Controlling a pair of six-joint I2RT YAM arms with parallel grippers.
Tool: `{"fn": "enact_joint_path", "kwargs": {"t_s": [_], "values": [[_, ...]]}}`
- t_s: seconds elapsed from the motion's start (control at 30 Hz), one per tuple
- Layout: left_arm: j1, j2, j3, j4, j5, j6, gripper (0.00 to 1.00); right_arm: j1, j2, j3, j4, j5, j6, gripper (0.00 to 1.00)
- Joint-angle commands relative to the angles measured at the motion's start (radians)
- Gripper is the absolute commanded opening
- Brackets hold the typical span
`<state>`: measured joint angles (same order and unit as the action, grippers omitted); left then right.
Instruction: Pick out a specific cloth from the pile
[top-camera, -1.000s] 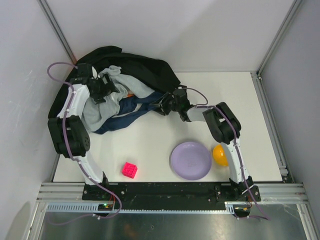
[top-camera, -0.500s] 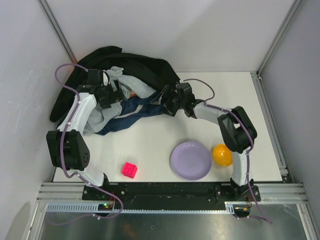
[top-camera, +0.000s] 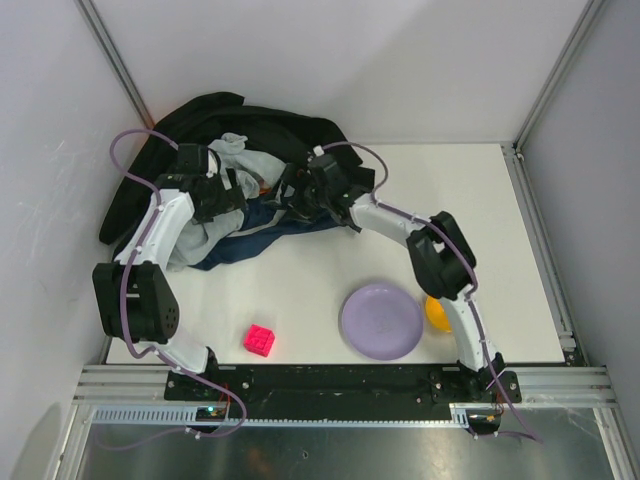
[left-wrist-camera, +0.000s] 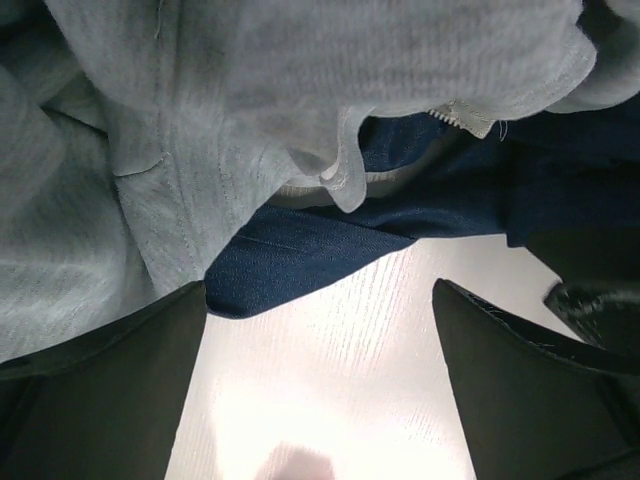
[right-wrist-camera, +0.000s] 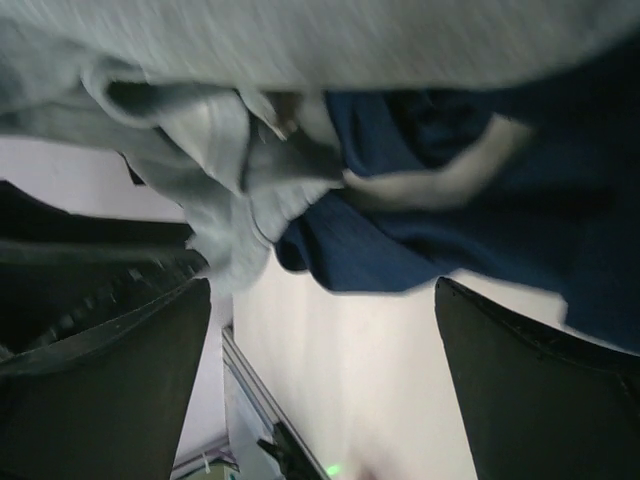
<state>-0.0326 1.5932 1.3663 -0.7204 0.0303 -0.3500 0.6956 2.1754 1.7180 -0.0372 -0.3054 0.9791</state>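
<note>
1. Pile (top-camera: 250, 135) jammed in far-left corner, against both walls; open table (top-camera: 480, 200) to the right.
2. Navy cloth (top-camera: 262, 230) at pile's near edge, partly under grey cloth (top-camera: 205, 228).
3. Left gripper (top-camera: 235, 195) and right gripper (top-camera: 288, 195): fingers apart, over navy cloth, clamping nothing.
4. Purple plate (top-camera: 381, 320) near front; orange ball (top-camera: 436, 312) just beside it.

Overhead view bright, even, sharp; left wrist view glare on table (left-wrist-camera: 330, 400); right wrist view blurred, dimmer.
</note>
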Motion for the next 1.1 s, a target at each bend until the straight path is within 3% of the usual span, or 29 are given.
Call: {"fn": "enact_joint_path", "kwargs": {"t_s": [0.0,0.13,0.37,0.73,0.87,0.97,1.07], "values": [[-0.001,-0.035,0.002,0.006,-0.027,0.034,1.00,0.011,0.147,0.218,-0.074,-0.022,0.032,0.98],[0.000,-0.036,0.010,0.007,-0.055,0.031,1.00,0.013,0.262,0.352,-0.117,-0.033,0.077,0.92],[0.000,-0.019,0.029,0.007,-0.052,0.025,1.00,0.022,0.345,0.353,-0.048,-0.048,0.138,0.78],[0.000,-0.011,0.030,0.006,-0.039,0.019,1.00,0.027,0.503,0.429,0.165,-0.089,0.325,0.73],[-0.001,-0.017,0.041,0.007,-0.002,0.016,1.00,0.029,0.599,0.580,0.160,-0.088,0.389,0.69],[-0.002,-0.023,0.052,0.007,0.026,0.014,1.00,0.029,0.658,0.655,0.173,-0.093,0.438,0.55],[-0.007,-0.029,0.061,0.008,0.048,0.023,1.00,0.026,0.686,0.659,0.228,-0.101,0.473,0.18]]}}
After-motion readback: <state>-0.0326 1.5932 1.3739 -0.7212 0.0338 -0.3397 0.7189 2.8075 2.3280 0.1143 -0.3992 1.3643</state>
